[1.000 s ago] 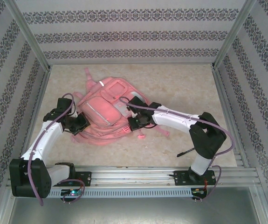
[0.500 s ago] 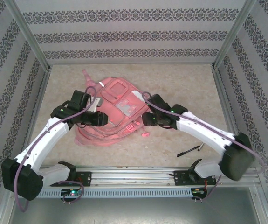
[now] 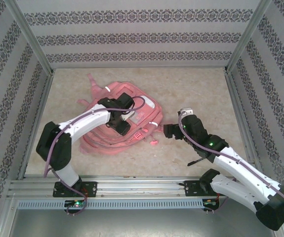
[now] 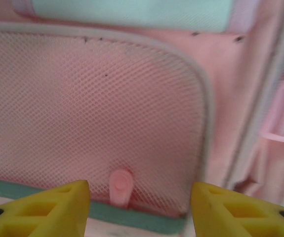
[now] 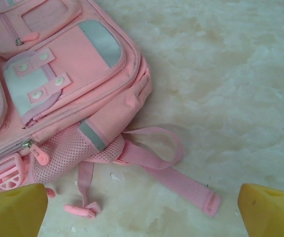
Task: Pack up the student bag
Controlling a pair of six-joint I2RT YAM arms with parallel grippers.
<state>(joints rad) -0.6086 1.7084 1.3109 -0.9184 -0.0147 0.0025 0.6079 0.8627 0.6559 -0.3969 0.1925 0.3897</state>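
The student bag, a soft pink backpack, lies flat in the middle of the table. My left gripper hovers over its front, open. In the left wrist view the yellow fingers straddle a pink mesh pocket and a pink zip pull, touching neither. My right gripper is open just right of the bag, above bare table. In the right wrist view the bag lies at upper left, its loose pink strap trailing between the wide-apart fingertips.
A black pen lies on the table near the right arm's base. Patterned walls and metal posts close in the table on three sides. Small white crumbs dot the table by the strap.
Both grippers have gone from shut to open. The left arm swung right, over the bag's front. The right arm pulled back off the bag to the right. The bag shifted slightly.
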